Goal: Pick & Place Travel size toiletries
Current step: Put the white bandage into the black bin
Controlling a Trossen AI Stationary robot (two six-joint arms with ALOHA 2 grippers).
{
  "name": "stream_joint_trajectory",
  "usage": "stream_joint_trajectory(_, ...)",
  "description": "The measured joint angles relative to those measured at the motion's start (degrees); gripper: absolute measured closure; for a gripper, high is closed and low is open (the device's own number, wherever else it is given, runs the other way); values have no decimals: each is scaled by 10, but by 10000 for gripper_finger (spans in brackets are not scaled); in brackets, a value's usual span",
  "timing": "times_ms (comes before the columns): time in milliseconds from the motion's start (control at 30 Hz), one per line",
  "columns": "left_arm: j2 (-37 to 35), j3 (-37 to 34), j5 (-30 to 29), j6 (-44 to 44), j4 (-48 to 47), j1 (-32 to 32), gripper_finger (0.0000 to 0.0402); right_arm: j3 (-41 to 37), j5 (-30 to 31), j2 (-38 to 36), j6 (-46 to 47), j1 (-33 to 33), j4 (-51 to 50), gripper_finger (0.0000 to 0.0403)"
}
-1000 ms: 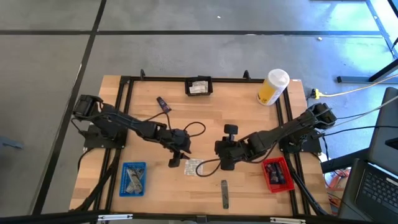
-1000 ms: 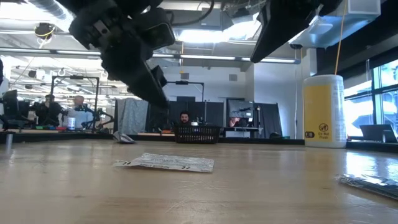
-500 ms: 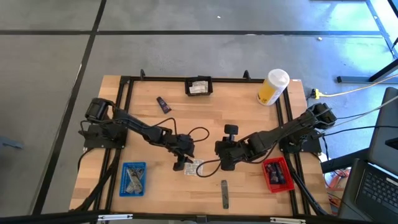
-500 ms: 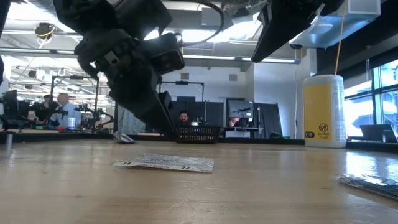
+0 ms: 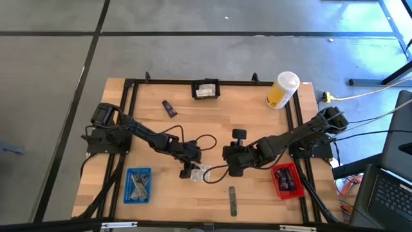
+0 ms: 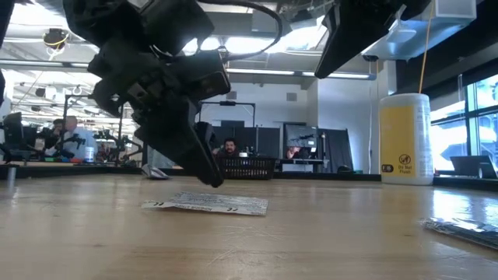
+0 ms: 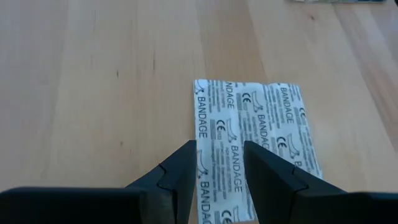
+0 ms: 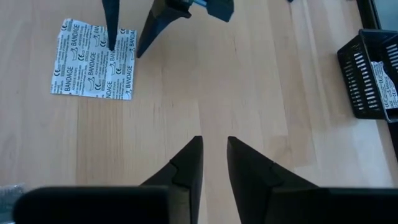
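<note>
Wood surface [image 5: 212, 129]: bandage sachet [image 5: 201, 172] lies flat near centre. Left end effector [image 5: 191, 171] released, fingers straddling the sachet's edge, not gripping. Right end effector [image 5: 232, 153] hovers beside, fingers parted, empty.

yellow container [image 5: 282, 91] upright, far corner | blue tray [image 5: 138, 185] | red tray [image 5: 286, 180] | black basket [image 5: 206, 89]

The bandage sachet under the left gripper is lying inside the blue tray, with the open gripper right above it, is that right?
Not quite. The bandage sachet lies on the bare table, not in the blue tray; the high view shows it. The open left gripper is indeed right above it.
</note>
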Motion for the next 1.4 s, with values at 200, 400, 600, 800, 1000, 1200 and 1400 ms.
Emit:
stream_joint_trajectory(200,6,0,-3,-7,-5,-6,274,0,0,0,0,0,-1,326)
stream_joint_trajectory(400,6,0,-27,-3,-17,-6,274,0,-1,0,0,0,-1,330)
stream_joint_trajectory(600,6,0,-34,-6,-22,-14,274,0,-2,0,0,0,-2,336)
stream_joint_trajectory(800,13,1,-41,-6,-25,-22,285,0,-2,0,0,0,-2,334)
stream_joint_trajectory(1000,38,2,-53,-7,-5,-29,342,0,-2,0,0,0,-7,325)
stream_joint_trajectory(1200,26,1,-52,-8,0,-29,397,0,-2,0,0,0,-12,335)
stream_joint_trajectory(1400,20,0,-37,-8,-1,-31,400,0,-2,0,0,0,-12,348)
